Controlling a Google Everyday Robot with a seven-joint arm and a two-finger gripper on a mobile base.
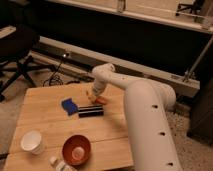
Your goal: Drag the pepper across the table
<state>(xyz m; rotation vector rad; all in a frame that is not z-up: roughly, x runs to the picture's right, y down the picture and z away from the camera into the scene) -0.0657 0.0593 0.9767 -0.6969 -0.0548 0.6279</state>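
The pepper (100, 100) is a small orange-red shape lying on the light wooden table (45, 117), near its far right edge. My gripper (93, 93) reaches down from the white arm right at the pepper's middle, touching or nearly touching it. Just in front of the pepper lies a black bar (90, 111).
A blue block (69, 105) sits left of the black bar. Near the front edge stand a white cup (32, 142), an orange-red bowl (76, 149) and a small bottle (59, 164). My white arm (145, 125) covers the table's right side. An office chair (17, 50) stands at far left.
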